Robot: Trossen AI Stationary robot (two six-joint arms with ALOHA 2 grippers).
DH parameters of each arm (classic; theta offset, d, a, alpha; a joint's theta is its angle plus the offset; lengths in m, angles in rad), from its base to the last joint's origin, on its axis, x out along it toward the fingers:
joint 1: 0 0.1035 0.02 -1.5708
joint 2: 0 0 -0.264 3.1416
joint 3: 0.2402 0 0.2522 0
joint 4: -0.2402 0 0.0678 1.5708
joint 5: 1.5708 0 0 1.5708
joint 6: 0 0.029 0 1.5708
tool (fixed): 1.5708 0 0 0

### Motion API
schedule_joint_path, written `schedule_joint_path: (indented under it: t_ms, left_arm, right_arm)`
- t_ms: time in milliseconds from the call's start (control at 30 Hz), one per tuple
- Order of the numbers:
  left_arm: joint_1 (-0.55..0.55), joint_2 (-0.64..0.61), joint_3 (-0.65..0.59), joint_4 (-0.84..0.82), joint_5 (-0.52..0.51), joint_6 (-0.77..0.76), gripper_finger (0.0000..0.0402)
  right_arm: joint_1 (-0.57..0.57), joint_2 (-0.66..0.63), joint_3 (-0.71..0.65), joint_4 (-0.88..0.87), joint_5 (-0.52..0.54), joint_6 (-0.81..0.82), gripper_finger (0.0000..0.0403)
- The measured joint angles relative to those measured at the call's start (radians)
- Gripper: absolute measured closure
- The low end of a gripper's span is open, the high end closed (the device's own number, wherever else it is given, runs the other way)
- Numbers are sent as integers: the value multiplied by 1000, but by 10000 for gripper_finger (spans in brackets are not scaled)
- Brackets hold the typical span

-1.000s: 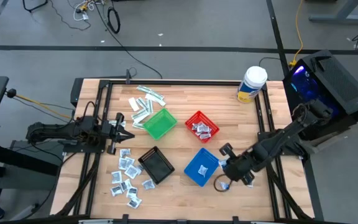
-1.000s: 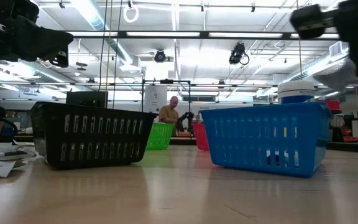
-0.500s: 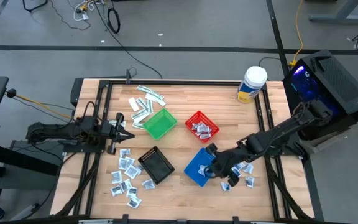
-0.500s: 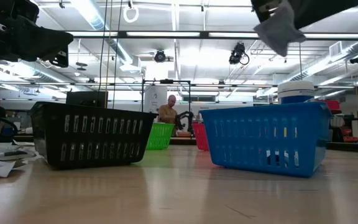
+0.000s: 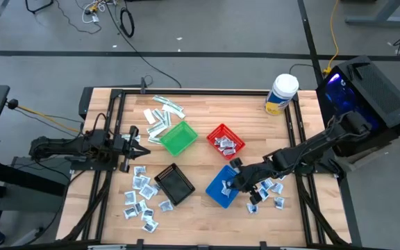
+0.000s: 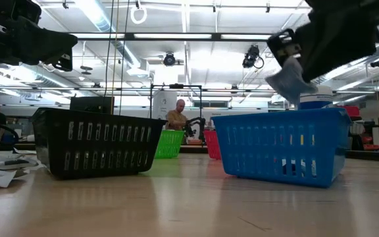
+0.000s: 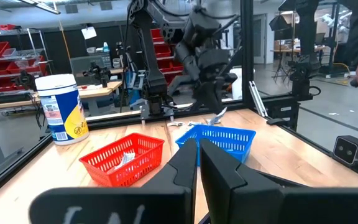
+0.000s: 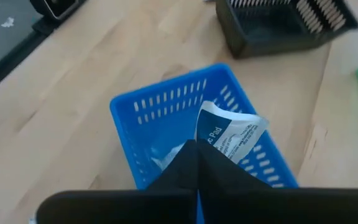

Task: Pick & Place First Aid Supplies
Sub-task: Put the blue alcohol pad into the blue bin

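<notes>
My right gripper [image 5: 232, 182] is shut on a white-and-blue sachet [image 8: 230, 135], one of the first aid supplies, just above the blue basket [image 5: 217, 189]. In the low view the sachet [image 6: 287, 80] hangs over the basket's rim [image 6: 278, 117]. More sachets lie flat on the table at the near left [image 5: 142, 200] and right of the blue basket [image 5: 272, 194]. Narrow strips [image 5: 162, 111] lie at the far left. My left gripper [image 5: 144, 147] is shut, level and holds nothing, at the table's left edge. My right gripper pinches the sachet by one end [image 8: 211, 145] between its two shut fingers. The fingers slant down from the table's right side. The rest of the sachet sticks out past the fingertips, lifted clear above the blue basket's inside.
A red basket [image 5: 225, 141] holding sachets, a green basket [image 5: 178, 137] and a black basket [image 5: 174, 184] stand mid-table. A white-lidded tub [image 5: 281, 94] stands at the far right. A black frame [image 5: 117, 97] runs round the table.
My right gripper has moved from the table beside the blue basket toward the left, over the basket, carrying the sachet. It has tipped to point less steeply down and has sunk in the last half second, bringing the sachet close over the basket.
</notes>
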Motion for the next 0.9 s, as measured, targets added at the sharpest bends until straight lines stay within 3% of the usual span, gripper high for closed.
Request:
schedule_joint_path:
  t_ms: [567,900]
  left_arm:
    - [0,0,0,0,0,0,376]
    - [0,0,0,0,0,0,376]
  right_arm:
    - [0,0,-31,40,1,25,369]
    - [2,-50,61,-91,2,45,368]
